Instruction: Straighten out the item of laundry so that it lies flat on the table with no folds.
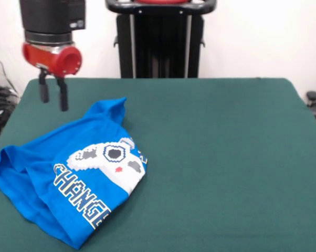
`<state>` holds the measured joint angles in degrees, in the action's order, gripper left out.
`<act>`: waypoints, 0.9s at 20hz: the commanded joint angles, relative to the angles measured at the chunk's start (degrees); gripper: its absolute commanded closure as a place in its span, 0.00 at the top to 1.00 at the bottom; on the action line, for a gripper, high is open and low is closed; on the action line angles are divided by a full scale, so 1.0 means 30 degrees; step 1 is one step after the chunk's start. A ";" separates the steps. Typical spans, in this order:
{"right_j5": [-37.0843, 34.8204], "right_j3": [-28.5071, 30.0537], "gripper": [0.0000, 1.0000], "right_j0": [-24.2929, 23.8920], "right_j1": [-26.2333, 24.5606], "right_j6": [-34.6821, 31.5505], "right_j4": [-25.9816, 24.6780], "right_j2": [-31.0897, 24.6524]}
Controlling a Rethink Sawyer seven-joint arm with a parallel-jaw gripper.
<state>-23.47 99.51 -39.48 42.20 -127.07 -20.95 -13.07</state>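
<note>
1. T-shirt [69, 176]: just one, blue, bunched up at the near left of the green table [226, 157], its left edge right at the table's edge.
2. One gripper [53, 102] hangs above the far left, jaws slightly apart, empty.
3. Loads of open room to the right.

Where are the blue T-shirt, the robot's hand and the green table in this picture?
blue T-shirt [40, 173]: front view, on plain blue cloth left of the lettering.
hand [53, 94]: front view, midway between its two black fingertips.
green table [226, 157]: front view, on bare green cloth.
</note>
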 commanded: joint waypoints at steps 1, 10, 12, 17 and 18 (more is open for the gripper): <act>0.0138 0.2874 1.00 0.1940 -0.0388 -0.5410 0.2032 0.1852; -0.0495 0.3878 1.00 0.3561 -0.0627 -0.6088 0.4675 0.3745; -0.0490 0.4183 1.00 0.3486 -0.0682 -0.5795 0.5242 0.3694; -0.0646 0.4819 1.00 0.3832 -0.0451 -0.5366 0.6511 0.3997; -0.0761 0.4945 1.00 0.3913 -0.0370 -0.5301 0.6771 0.4008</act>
<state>-23.19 106.94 -30.83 42.31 -128.20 -6.20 -2.09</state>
